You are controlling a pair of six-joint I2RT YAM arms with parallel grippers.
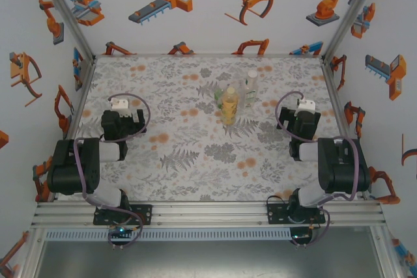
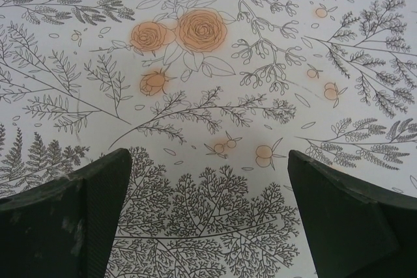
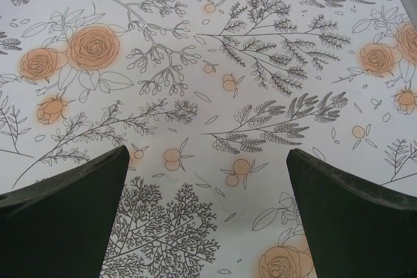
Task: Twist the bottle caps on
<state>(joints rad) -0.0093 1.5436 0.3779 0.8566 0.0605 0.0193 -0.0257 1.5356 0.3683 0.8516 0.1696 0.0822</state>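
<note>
Three bottles stand close together at the middle of the table's far half in the top view: one with amber liquid (image 1: 229,107), a squat green-tinted one (image 1: 219,95) and a slim colourless one (image 1: 251,86). The white cap on the colourless bottle can be made out from this distance. My left gripper (image 1: 120,116) hovers over the left side of the table, well left of the bottles. In its wrist view the left gripper (image 2: 208,155) is open over bare printed cloth. My right gripper (image 1: 300,116) hangs right of the bottles. The right gripper (image 3: 207,153) is also open, with nothing between its fingers.
A floral-printed cloth (image 1: 189,161) covers the table. White walls with robot pictures (image 1: 163,1) close it in on three sides, with metal posts at the back corners. Both arm bases (image 1: 120,214) sit on the rail at the near edge.
</note>
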